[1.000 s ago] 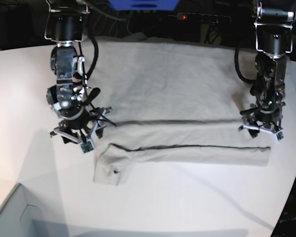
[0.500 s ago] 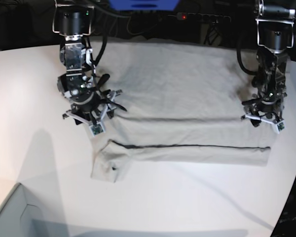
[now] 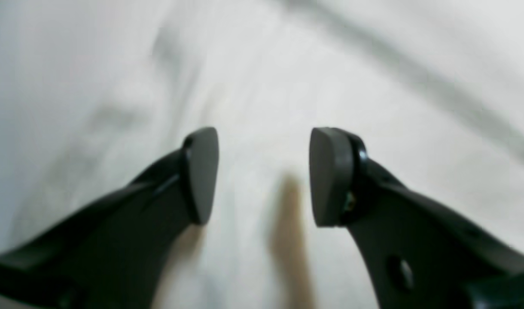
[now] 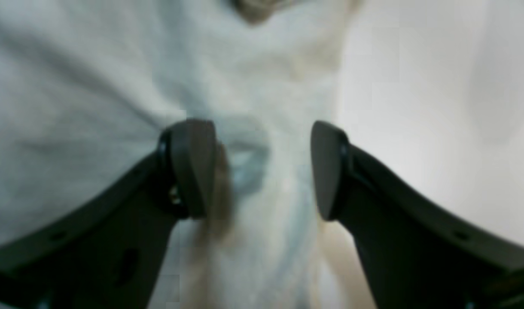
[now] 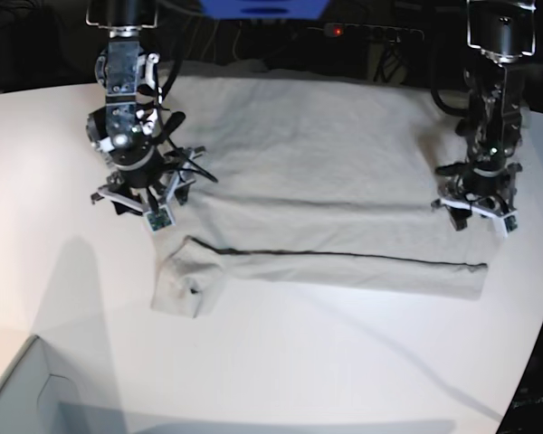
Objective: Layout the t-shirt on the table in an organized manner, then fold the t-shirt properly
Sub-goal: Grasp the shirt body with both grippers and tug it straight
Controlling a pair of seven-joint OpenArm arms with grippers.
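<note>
The light grey-beige t-shirt [image 5: 317, 163] lies spread on the white table [image 5: 326, 362]. Its near edge is folded into a long strip [image 5: 344, 271], and a sleeve [image 5: 176, 289] sticks out at the strip's left end. My right gripper [image 5: 149, 208] points down on the shirt's left edge. In the right wrist view its jaws [image 4: 262, 167] stand apart, with blurred cloth under and between them. My left gripper [image 5: 475, 212] points down on the shirt's right edge. The left wrist view shows its jaws [image 3: 262, 171] apart over blurred cloth.
A grey box corner [image 5: 18, 398] sits at the table's front left. A power strip [image 5: 371, 32] and cables lie behind the table's far edge. The table's curved edge runs down the right side past the left arm.
Both grippers have moved toward the back of the table. The shirt has slid with them, and its folded strip and sleeve now lie farther back and slightly left.
</note>
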